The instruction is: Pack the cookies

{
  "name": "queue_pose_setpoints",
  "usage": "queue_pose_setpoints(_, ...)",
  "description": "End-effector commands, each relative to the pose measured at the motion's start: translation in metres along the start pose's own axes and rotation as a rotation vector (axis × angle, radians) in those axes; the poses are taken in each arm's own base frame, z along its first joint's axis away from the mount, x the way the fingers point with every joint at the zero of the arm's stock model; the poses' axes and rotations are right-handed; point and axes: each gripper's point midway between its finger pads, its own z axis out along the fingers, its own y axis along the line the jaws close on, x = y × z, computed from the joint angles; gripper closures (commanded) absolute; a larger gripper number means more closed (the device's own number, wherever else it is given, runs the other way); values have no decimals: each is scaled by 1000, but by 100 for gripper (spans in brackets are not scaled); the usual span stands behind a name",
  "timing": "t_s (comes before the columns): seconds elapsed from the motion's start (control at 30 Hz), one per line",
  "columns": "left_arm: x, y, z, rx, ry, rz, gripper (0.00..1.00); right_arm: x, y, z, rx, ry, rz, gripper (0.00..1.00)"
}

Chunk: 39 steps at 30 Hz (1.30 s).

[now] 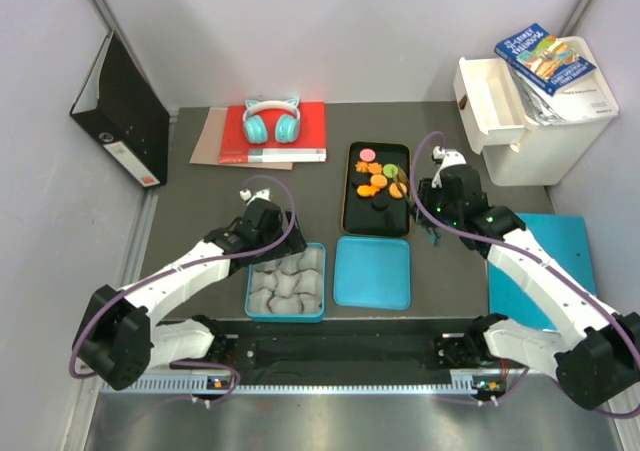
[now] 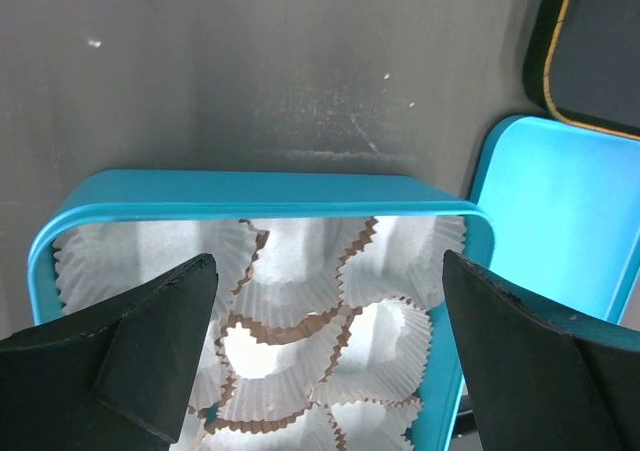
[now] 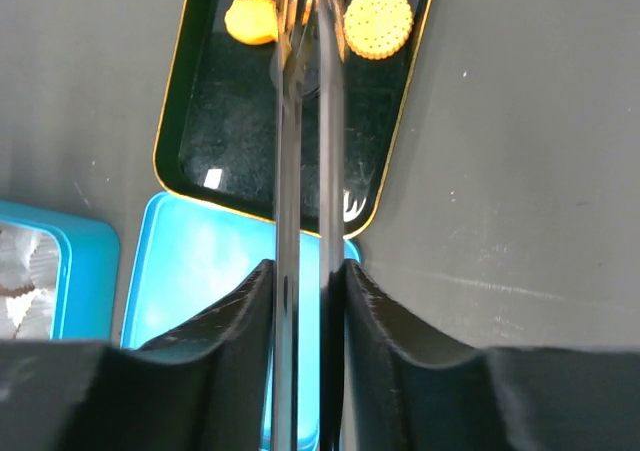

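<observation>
Orange, pink, green and black cookies (image 1: 375, 179) lay on the black tray (image 1: 378, 223). The right claw (image 3: 305, 281) squeezed a pair of metal tongs (image 3: 287, 171), and their tips reached over the tray between two orange cookies. The left claw (image 2: 325, 261) was wide open, holding nothing, over the blue tin (image 2: 250, 186) full of white paper cups (image 2: 300, 271). A blue lid (image 1: 372, 271) lay beside the tin.

- My left gripper (image 2: 327, 261) hangs spread over the blue tin (image 2: 250, 186) — paper cups (image 2: 300, 281) crowd its floor.
- Bare table (image 1: 200, 201) runs from tin to red book (image 1: 310, 123) at the far edge.
- Blue lid (image 1: 372, 272) just beside the tin, black tray (image 1: 392, 223) just beyond.
- My right gripper (image 3: 307, 271) pinches tongs (image 3: 288, 171) reaching over the tray; right of it a bare strip, then the blue board (image 1: 550, 251).
</observation>
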Motion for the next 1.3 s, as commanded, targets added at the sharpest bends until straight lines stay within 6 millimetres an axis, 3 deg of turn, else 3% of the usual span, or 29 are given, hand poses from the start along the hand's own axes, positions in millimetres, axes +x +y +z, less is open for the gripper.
queue_pose_setpoints(0.0,1,6,-3,-18,-15,-15,2,-30,6,-6,4,-93,-3,63)
queue_pose_setpoints(0.43,2,7,-1,-24,-9,-13,2,-18,-25,-17,151,-88,12,48)
queue_pose_setpoints(0.6,2,6,0,-23,-8,-13,2,-6,-60,-24,343,-72,33,45)
queue_pose_setpoints(0.73,2,6,0,-21,-6,-14,2,13,-82,-16,412,-15,119,44)
queue_pose_setpoints(1.0,7,7,0,-17,6,-18,2,46,-111,32,474,148,243,44)
queue_pose_setpoints(1.27,10,12,-2,-24,4,-20,2,66,-108,68,445,292,288,43)
